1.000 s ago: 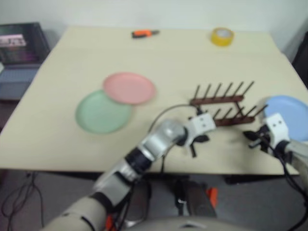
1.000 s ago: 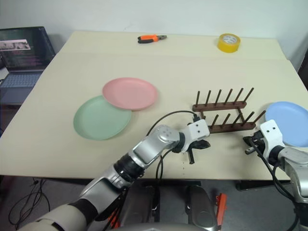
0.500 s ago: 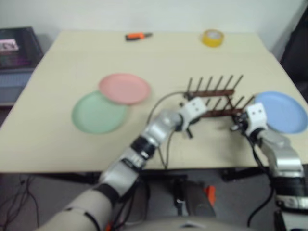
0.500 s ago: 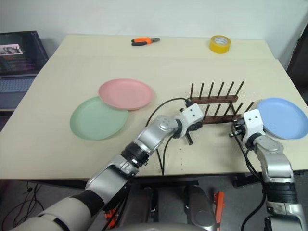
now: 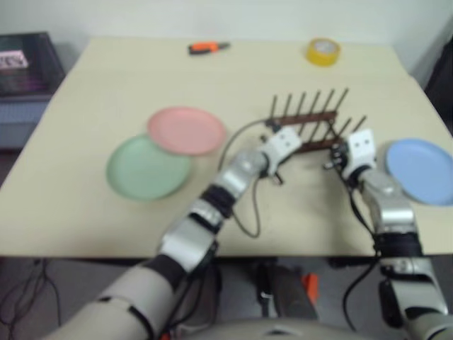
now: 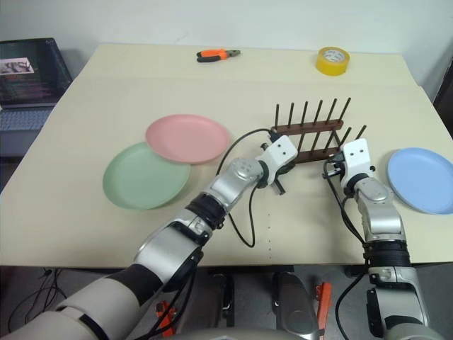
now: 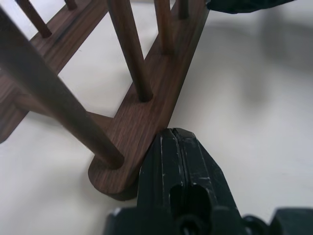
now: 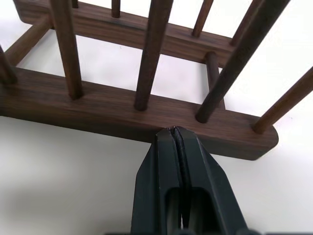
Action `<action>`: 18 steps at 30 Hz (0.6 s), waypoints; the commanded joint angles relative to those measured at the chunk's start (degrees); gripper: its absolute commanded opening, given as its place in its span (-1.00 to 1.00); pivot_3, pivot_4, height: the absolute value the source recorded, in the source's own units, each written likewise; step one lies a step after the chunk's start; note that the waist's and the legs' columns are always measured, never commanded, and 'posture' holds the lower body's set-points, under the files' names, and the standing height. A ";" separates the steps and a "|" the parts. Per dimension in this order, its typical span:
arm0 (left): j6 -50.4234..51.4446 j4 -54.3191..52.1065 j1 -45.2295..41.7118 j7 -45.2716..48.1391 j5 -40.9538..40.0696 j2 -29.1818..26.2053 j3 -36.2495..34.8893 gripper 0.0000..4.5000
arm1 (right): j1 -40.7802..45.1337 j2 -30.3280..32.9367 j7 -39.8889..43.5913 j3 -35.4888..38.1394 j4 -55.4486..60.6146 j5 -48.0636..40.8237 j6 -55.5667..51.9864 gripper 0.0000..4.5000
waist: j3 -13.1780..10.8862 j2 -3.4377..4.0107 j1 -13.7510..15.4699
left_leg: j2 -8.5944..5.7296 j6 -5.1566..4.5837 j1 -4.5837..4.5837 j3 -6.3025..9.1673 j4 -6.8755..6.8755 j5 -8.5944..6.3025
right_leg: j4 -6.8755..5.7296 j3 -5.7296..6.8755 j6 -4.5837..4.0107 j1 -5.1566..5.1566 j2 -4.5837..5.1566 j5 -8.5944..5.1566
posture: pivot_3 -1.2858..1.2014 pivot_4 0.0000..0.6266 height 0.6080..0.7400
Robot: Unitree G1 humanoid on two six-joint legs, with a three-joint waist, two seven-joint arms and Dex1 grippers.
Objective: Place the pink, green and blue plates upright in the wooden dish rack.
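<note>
From the head views we see the wooden dish rack [image 6: 311, 138] standing empty near the middle of the table [image 6: 85, 205], with both arms reaching to its near rail. The left gripper [image 6: 278, 183] sits at the rack's left end and the right gripper [image 6: 330, 171] at its right end. The pink plate [image 6: 187, 138] lies flat to the left of the rack, its edge overlapping the green plate [image 6: 145, 176], which lies flat nearer the table's front. The blue plate [image 6: 421, 179] lies flat just right of the right arm. At the far edge of the table we can make out orange-handled pliers [image 6: 216, 54] and a roll of yellow tape [image 6: 333, 61], and a laptop [image 6: 32, 71] sits off the table's left side. The head views do not let us judge contact, but the wrist views do. In the left wrist view, the left gripper's fingers [image 7: 173, 161] are pressed together, holding nothing, with their tip against the side of the rail close to its rounded end. In the right wrist view, the right gripper's fingers [image 8: 172, 156] are likewise closed on nothing, and their tip meets the side of the near rail between two pegs. The wrist views show none of the plates.
</note>
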State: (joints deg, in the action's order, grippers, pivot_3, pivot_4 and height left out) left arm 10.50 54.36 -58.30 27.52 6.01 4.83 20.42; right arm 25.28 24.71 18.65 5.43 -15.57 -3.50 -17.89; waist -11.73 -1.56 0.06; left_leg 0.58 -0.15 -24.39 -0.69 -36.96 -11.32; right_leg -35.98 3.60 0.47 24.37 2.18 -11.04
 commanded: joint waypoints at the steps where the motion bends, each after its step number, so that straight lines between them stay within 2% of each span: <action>1: -1.60 -0.21 -1.95 0.42 0.53 0.29 -1.34 -1.00 | 1.19 0.09 0.22 0.77 0.96 -0.46 1.63 -0.98 | 0.00 0.00 -0.02 | 0.00 0.00 0.00 0.01 -0.01 0.00 | -0.01 0.01 0.02 0.00 0.00 0.02 | 0.03 -0.52 1.00; 3: 1.88 -6.88 0.14 4.32 0.26 -1.08 -0.58 -1.00 | -0.73 1.23 2.73 0.32 5.43 -1.40 -0.82 -0.98 | 0.00 0.01 -0.05 | 0.01 0.00 0.01 0.03 -0.03 0.00 | -0.03 0.02 0.03 -0.01 0.00 0.03 | 0.03 -0.52 1.00; 7: 20.55 -35.14 8.21 13.61 -3.42 -7.69 -0.06 -1.00 | -7.67 8.43 14.77 -2.80 26.12 -7.73 -13.94 -0.98 | -0.06 0.10 -0.22 | 0.05 0.02 -0.02 0.08 0.09 -0.01 | -0.03 -0.04 -0.08 0.04 0.00 -0.03 | 0.03 -0.52 1.00; 9: 31.05 -51.06 11.87 16.38 -6.85 -12.70 -2.44 -1.00 | -9.88 13.35 20.36 -2.39 37.74 -14.71 -22.59 -0.82 | -0.10 0.16 -0.57 | 0.13 0.11 -0.02 0.18 0.11 -0.06 | -0.08 -0.15 -0.15 0.13 -0.05 -0.08 | 0.03 -0.52 1.00; 10: 35.22 -57.10 12.98 17.53 -8.66 -15.06 -3.61 -0.93 | -9.95 14.72 21.69 -1.58 41.10 -17.71 -25.92 -0.74 | -0.10 0.17 -0.75 | 0.15 0.12 -0.01 0.18 0.11 -0.07 | -0.10 -0.18 -0.16 0.17 -0.06 -0.08 | 0.03 -0.52 1.00; 12: 41.20 -66.62 13.68 21.26 -12.37 -21.87 -6.15 -0.74 | -8.60 16.51 23.11 -0.37 44.14 -21.81 -30.17 -0.45 | -0.11 0.15 -0.83 | 0.26 0.13 0.04 0.29 0.05 -0.07 | -0.15 -0.18 -0.19 0.13 -0.07 -0.10 | 0.03 -0.52 1.00; 14: 45.45 -71.32 12.22 23.73 -15.12 -29.01 -9.91 -0.40 | -6.32 18.10 24.80 -0.50 45.20 -24.26 -32.59 -0.09 | -0.10 0.15 -0.54 | 0.27 0.14 0.19 0.54 0.00 -0.07 | -0.17 0.03 -0.42 -0.06 -0.18 -0.18 | 0.03 -0.52 1.00; 16: 47.17 -70.61 9.00 25.33 -16.34 -36.76 -15.12 -0.13 | -2.75 18.73 26.33 -1.97 44.79 -25.73 -33.40 0.16 | -0.18 0.14 -0.43 | 0.27 0.16 0.46 0.62 -0.02 -0.08 | -0.17 0.15 -0.70 -0.30 -0.14 -0.35 | 0.03 -0.52 1.00; 18: 46.09 -64.81 5.79 25.28 -16.11 -43.55 -18.69 0.19 | 0.96 17.76 26.38 -4.07 42.30 -25.15 -32.67 0.49 | -0.34 0.18 -0.62 | 0.25 0.18 0.47 0.64 -0.01 -0.09 | -0.09 0.21 -0.70 -0.20 -0.05 -0.35 | 0.03 -0.52 1.00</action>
State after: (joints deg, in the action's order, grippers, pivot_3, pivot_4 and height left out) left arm 57.13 -12.42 -49.33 52.46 -10.02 -36.15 6.92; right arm 24.01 42.54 44.49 2.15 26.89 -28.23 -51.08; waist -12.06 -1.39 -0.56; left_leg 0.80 0.04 -23.90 -0.04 -36.97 -11.41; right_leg -36.01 3.86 -0.23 24.19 2.14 -11.39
